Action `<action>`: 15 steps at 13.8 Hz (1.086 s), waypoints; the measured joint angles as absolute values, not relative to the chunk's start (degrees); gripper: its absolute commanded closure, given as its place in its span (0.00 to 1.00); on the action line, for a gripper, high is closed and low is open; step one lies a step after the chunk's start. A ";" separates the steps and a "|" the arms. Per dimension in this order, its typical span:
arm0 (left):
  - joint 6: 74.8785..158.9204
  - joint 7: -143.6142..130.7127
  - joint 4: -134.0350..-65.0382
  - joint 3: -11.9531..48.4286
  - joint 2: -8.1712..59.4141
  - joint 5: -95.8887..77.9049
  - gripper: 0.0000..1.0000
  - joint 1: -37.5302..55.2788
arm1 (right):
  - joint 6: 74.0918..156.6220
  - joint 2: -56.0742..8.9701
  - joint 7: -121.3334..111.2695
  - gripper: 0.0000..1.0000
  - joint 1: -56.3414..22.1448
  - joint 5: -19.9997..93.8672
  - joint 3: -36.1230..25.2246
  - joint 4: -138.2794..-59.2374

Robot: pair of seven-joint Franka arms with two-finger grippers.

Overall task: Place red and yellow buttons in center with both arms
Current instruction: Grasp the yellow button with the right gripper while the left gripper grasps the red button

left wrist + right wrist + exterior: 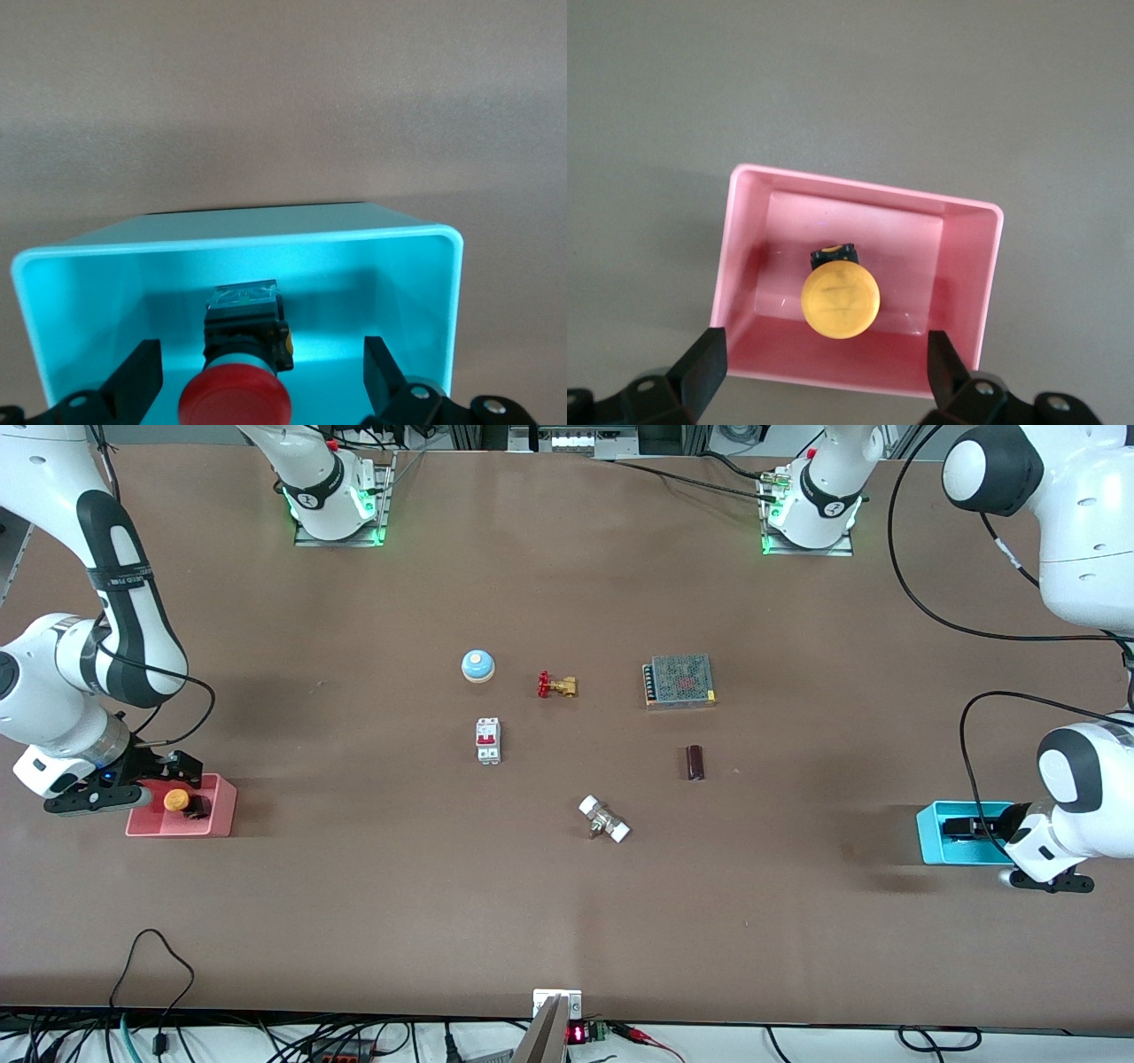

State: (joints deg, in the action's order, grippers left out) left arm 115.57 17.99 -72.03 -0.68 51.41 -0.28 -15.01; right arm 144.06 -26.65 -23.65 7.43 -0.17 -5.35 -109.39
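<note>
I find both grasps pending. My right gripper (824, 376) hangs over the pink bin (744, 266), fingers spread wide, the yellow button (840, 302) lying between and below them, untouched. My left gripper (261, 385) stands likewise over the blue bin (425, 266), fingers wide, the red button (236, 403) between them, cap toward the wrist. I judge each descent should straddle the cap and close on it clear of the bin walls. The centre holds a bell (477, 665), valve (556, 685), breaker (488, 740) and white fitting (604, 819); bare tabletop (585, 753) lies among them.
</note>
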 measured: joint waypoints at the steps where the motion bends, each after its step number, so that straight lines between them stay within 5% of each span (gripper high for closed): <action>1: 115.57 18.13 -72.03 -0.68 51.53 -0.28 0.00 -15.01 | 144.12 -26.91 -24.73 0.00 7.57 -0.16 -5.34 -109.36; 5: 115.46 18.44 -72.05 -0.77 51.85 -0.28 0.02 -15.47 | 146.39 -28.48 -26.40 0.00 8.64 -0.14 -4.50 -109.30; 10: 114.56 18.59 -72.05 -0.77 51.95 -0.27 0.48 -15.85 | 148.25 -29.57 -26.89 0.00 9.75 -0.14 -3.30 -108.83; 15: 113.47 18.68 -72.00 -0.64 51.95 -0.27 0.58 -15.62 | 148.29 -29.79 -26.92 0.00 9.81 -0.13 -3.26 -108.22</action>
